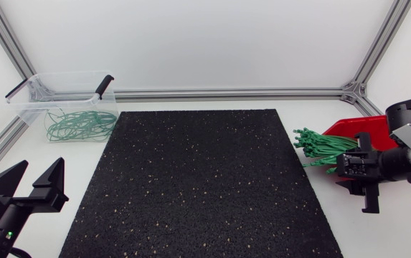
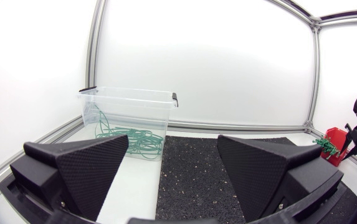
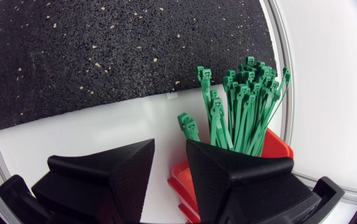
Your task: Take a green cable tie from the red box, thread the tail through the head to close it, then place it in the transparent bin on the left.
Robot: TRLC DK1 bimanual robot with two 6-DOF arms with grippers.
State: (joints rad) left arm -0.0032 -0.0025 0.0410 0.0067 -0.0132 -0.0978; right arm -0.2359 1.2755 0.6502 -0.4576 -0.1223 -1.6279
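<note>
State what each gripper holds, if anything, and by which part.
Nothing is held. The left gripper is open and empty. The right gripper is open at the red box, with the green cable ties ahead of it, ungrasped.

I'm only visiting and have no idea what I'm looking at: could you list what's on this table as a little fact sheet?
black speckled rubber mat: covers the table's middle
red plastic box: right of the mat
straight green cable ties: bundled, sticking out of the box toward the mat
clear plastic bin: back left corner
looped green ties: lying inside the bin
left hand: open, empty, front left
right hand: open, empty, at the box, the ties just ahead
</note>
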